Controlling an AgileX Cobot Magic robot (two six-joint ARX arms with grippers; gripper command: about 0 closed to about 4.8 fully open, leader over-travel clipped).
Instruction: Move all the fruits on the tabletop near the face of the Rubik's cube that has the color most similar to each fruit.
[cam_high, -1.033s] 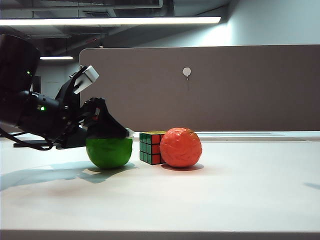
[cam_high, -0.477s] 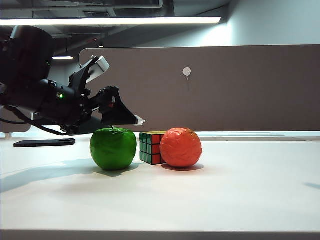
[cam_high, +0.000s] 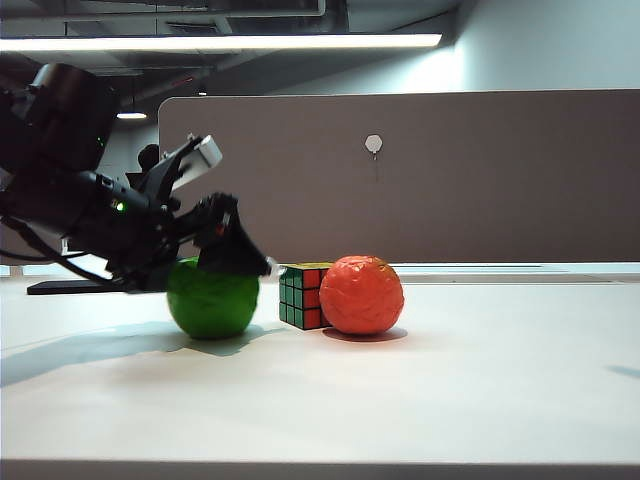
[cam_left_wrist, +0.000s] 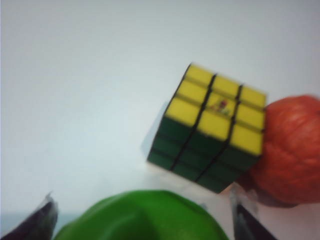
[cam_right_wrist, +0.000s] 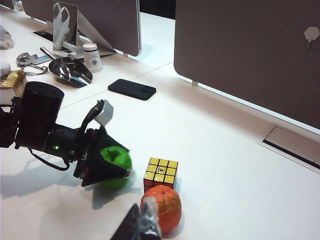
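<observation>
The left pincer (cam_high: 243, 262) is spread wide over the green apple (cam_high: 211, 298), gripping nothing; the apple rests on the surface (cam_high: 420, 390) just left of the cube (cam_high: 303, 295). The orange fruit (cam_high: 361, 295) touches the cube's right. Next, close on the apple. The right pincer (cam_right_wrist: 141, 224) is shut, empty and largely cut off.

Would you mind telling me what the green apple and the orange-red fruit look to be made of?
Green apple: glossy, even colour, sheen like smooth plastic or foam, probably a replica.
Orange-red fruit: matte, deeply wrinkled skin, looks moulded foam or rubber; real fruit can't be excluded.
</observation>
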